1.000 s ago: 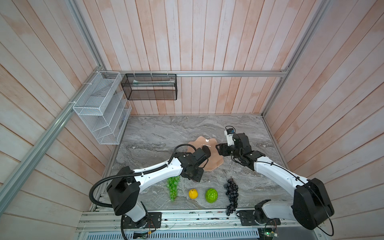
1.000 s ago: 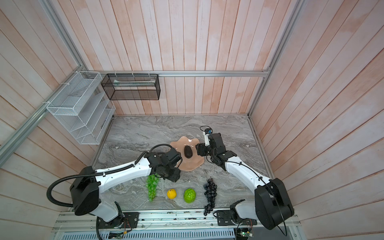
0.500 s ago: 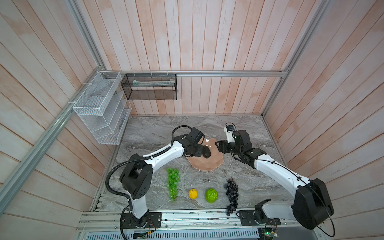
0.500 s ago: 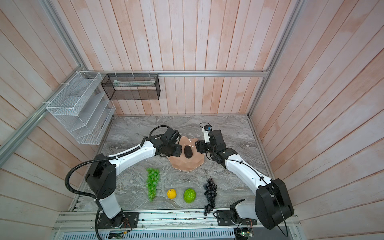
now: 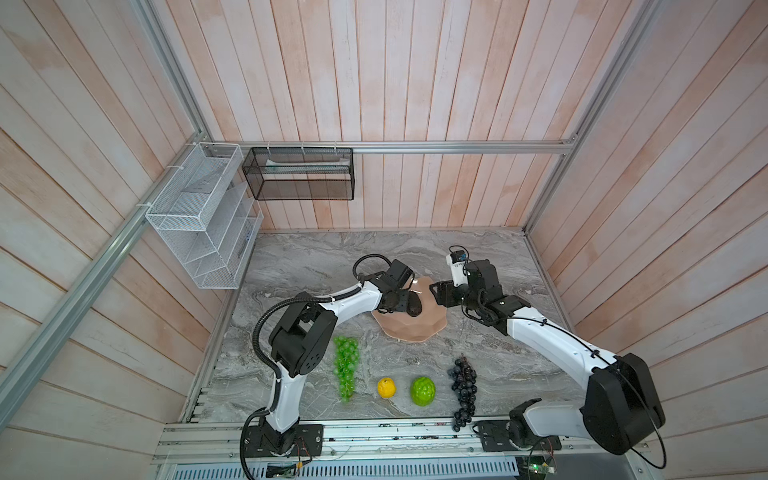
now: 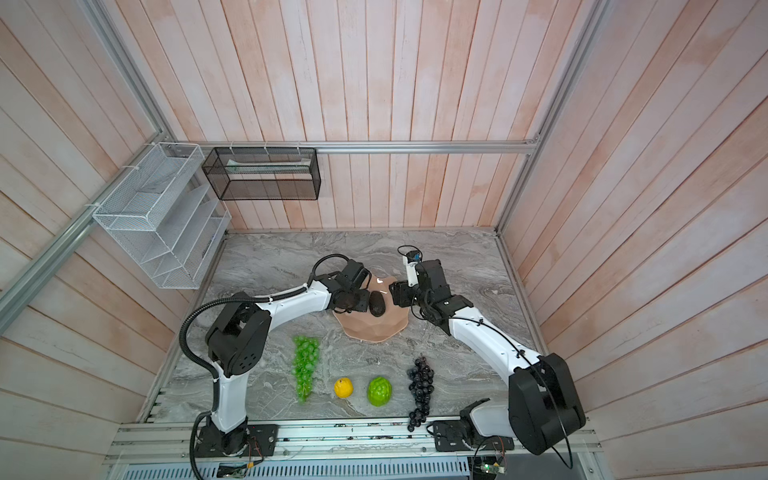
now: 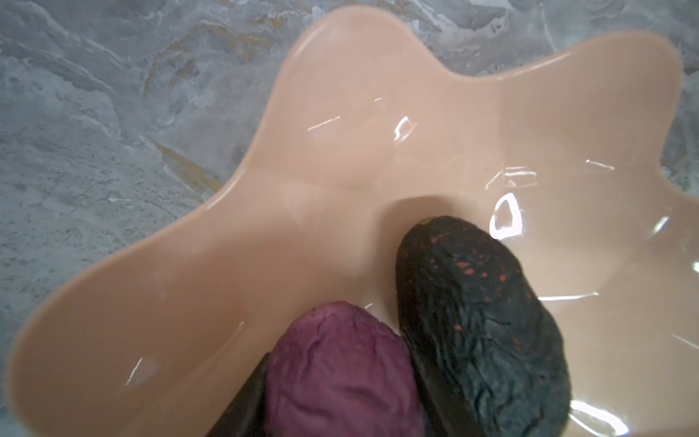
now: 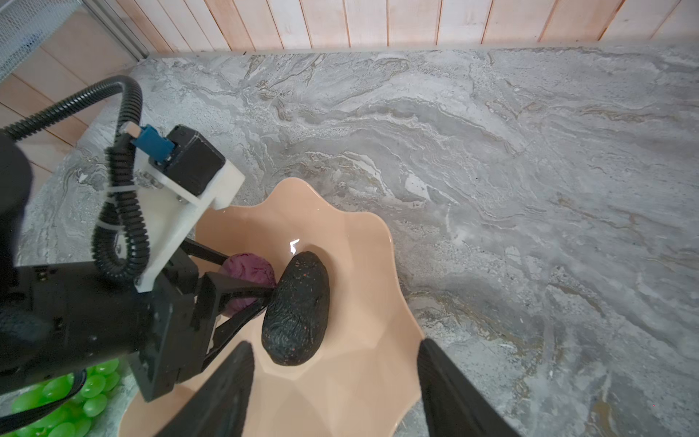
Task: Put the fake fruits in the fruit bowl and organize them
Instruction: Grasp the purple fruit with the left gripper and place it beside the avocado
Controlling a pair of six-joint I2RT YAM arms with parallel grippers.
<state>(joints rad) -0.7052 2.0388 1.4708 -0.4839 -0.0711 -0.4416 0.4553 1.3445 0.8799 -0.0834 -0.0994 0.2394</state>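
- Your left arm's fingers [image 8: 230, 288] are half closed on the purple bumpy fruit [image 7: 340, 370], inside the fruit bowl [image 7: 340, 113], touching the avocado [image 6: 377, 303].
- The avocado lies there, long axis front to back, narrower end toward the back wall.
- Your right arm's fingers [image 8: 450, 389] stand wide apart over the bowl's rim, holding nothing.
- Green grape bunch [image 5: 346, 368] and dark grape bunch [image 5: 464, 388] lie on the desk [image 5: 311, 257], lengthwise front to back.
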